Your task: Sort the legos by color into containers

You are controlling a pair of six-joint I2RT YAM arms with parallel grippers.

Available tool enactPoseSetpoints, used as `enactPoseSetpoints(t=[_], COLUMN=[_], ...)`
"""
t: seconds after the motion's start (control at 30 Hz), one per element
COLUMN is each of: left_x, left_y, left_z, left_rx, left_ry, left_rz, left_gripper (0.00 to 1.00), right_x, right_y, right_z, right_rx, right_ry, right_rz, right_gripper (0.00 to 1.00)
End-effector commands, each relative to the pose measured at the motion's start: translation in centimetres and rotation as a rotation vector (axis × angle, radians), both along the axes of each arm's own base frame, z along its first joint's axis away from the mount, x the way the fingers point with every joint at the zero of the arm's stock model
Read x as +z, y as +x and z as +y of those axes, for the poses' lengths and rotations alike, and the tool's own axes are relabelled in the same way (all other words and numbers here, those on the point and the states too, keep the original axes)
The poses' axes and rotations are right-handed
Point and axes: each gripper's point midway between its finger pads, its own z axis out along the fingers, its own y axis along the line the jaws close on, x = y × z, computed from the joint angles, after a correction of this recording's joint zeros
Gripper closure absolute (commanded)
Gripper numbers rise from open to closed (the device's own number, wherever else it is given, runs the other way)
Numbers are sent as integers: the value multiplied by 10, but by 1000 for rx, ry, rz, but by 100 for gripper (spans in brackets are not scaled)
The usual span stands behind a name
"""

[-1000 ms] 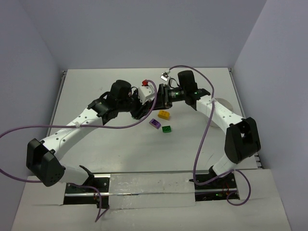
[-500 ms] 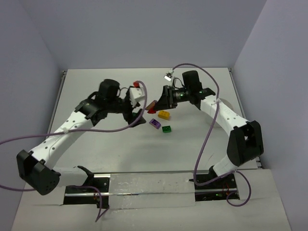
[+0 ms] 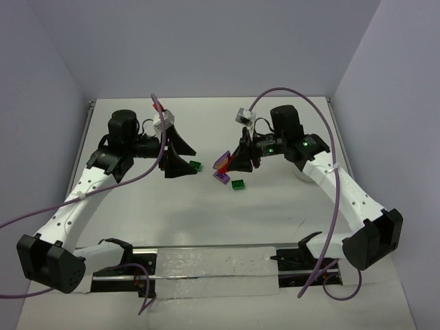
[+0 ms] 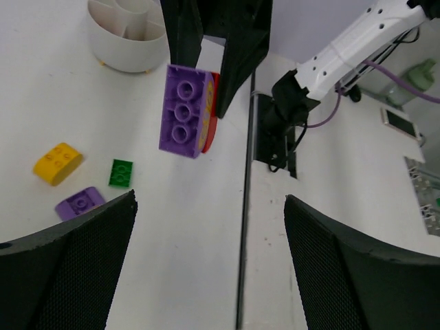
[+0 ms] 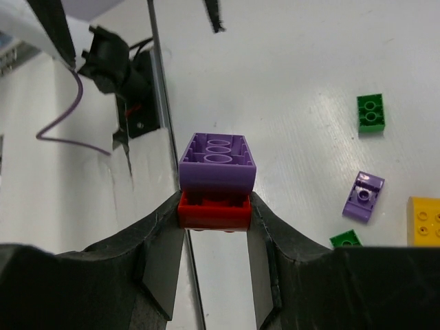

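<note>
Over table (image 3: 206,220) centre, right gripper (image 5: 214,206) clamps a red studded brick (image 5: 214,213) stuck to a purple studded brick (image 5: 217,165). Purple faces the gaping, empty left gripper (image 4: 210,206).

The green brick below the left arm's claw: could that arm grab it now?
Not yet. The left gripper is open and empty, and the green brick lies alone on the table well below its fingertips. The right gripper, shut on a purple-and-red stack, hangs off to one side.
</note>
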Motion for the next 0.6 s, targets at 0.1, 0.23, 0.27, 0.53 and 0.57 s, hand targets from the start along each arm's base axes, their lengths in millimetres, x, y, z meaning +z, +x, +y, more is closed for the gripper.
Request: enactPoseSetpoints(t=[0.1,0.23,0.27,0.53,0.57], left_x=[24,21,21,16,14], left_y=[-14,-23,-24,-33,-34], left_z=[-15,-21,-23,-33,-35], left_rx=[-118,-157,-163,-214,-217], left_ry=[-87,-82,-81,-66,-61], left_rz=[21,34,35,51,53], left_gripper=[8,9,9,9,9], right_x=[5,2,2,0,1], right_y=[-23,-27,-27,-30,-31], right_z=[17,25,25,30,31], right_rx=[161,184,186,201,206], right_ry=[-93,-106,-108,-124,-122], right_rz=[-160,-156,-156,-176,-180], right_gripper=[100,100,100,100,100])
